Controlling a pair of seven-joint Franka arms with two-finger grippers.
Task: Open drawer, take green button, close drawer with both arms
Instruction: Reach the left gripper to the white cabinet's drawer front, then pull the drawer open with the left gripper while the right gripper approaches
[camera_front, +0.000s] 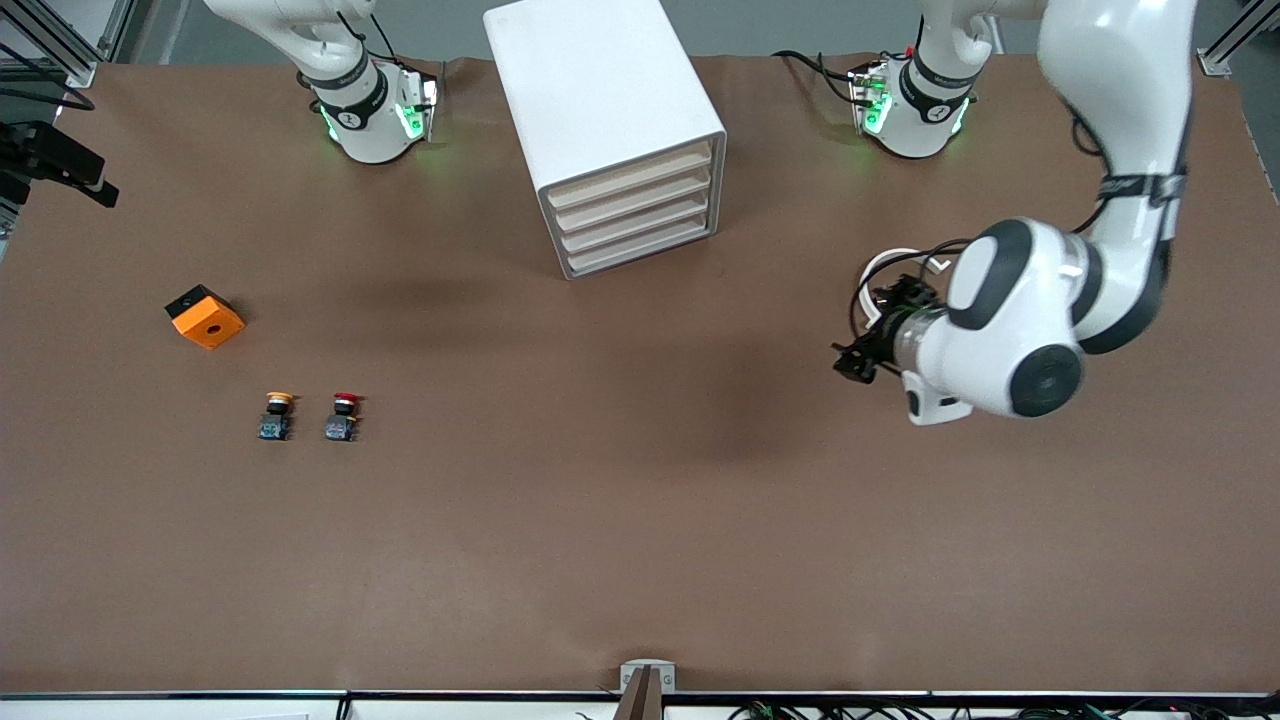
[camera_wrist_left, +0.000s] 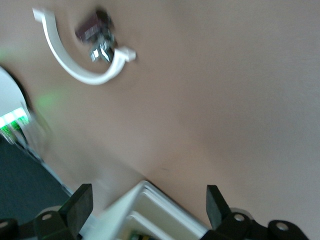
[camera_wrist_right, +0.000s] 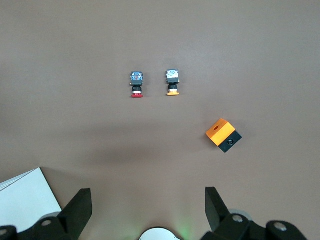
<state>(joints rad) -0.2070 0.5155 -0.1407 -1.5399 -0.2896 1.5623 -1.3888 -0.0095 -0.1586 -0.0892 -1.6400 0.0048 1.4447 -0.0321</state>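
The white cabinet (camera_front: 600, 100) stands at the table's middle, near the robots' bases. Its four cream drawer fronts (camera_front: 635, 210) are all shut. The green-capped button is hidden. My left gripper (camera_front: 852, 360) hangs in the air over bare table toward the left arm's end, beside the cabinet. In the left wrist view it (camera_wrist_left: 148, 189) is open and empty, with a corner of the cabinet (camera_wrist_left: 165, 220) between its fingers farther off. My right gripper (camera_wrist_right: 147, 192) is open and empty, high above the table. It is at the left edge of the front view.
A yellow-capped button (camera_front: 277, 414) and a red-capped button (camera_front: 343, 416) stand side by side toward the right arm's end. An orange block (camera_front: 205, 317) lies a little farther from the front camera than they do. All three show in the right wrist view, with the red-capped button (camera_wrist_right: 136, 84) among them.
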